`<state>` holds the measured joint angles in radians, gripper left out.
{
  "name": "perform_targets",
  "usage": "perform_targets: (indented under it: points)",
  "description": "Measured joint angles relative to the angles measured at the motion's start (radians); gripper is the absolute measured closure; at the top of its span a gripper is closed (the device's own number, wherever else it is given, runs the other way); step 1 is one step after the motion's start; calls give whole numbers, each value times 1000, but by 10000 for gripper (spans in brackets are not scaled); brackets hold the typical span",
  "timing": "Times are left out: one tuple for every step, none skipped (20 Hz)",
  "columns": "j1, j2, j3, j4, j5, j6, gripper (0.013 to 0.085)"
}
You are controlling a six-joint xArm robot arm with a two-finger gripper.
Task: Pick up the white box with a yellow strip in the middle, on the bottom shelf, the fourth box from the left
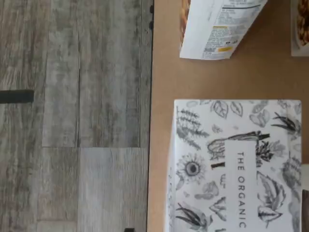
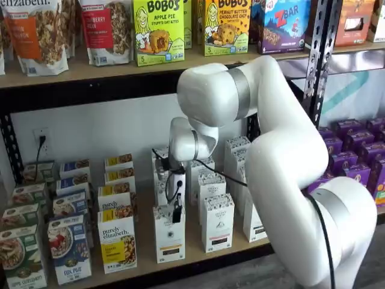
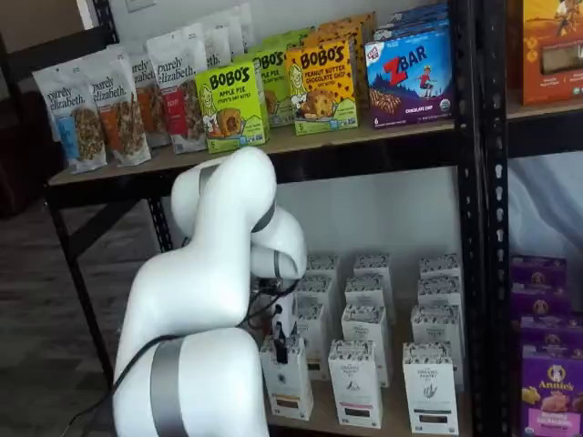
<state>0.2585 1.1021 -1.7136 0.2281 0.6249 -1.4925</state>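
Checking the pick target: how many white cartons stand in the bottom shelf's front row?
3: the first carton under the end effector, the middle carton beside it, the last carton nearest the purple boxes. More rows stand behind; the arm may hide some.

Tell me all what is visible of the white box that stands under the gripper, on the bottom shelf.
The white box is a tall, narrow carton, apparently cardboard, standing upright at the front of the bottom shelf, first in its row. Its top carries black botanical drawings and the words THE ORGANIC in the wrist view. Low on the front is a dark label with a yellow-orange strip. The gripper hangs right at its top; whether they touch cannot be told.
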Motion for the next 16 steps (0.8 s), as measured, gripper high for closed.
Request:
perform_targets:
  points:
    - [0,2,0,0,-3,-1,130]
    - [-1,5,-2,-1,-5,0,130]
    - [-1,9,-4,-3,-6,1,130]
    - [-2,13,-7,-6,-7,3,130]
    - [-2,17,-11,-10,-7,5,130]
    - [-3,19,-13,-12,-6,7,130]
    - [-3,23,-17,-14,-6,9,130]
    - [-3,28,-21,-15,-6,9,130]
    - [-3,33,-25,-15,-7,9,130]
    - [-3,38,-29,-16,-7,10,130]
    - [-3,43,-34,-15,-8,9,130]
    - [-2,47,-39,-13,-7,8,130]
    - [-2,52,-45,-13,-7,8,130]
    - [-1,57,-50,-13,-7,9,130]
    - [-1,61,-55,-13,-5,9,130]
    - [-1,64,-58,-11,-4,7,130]
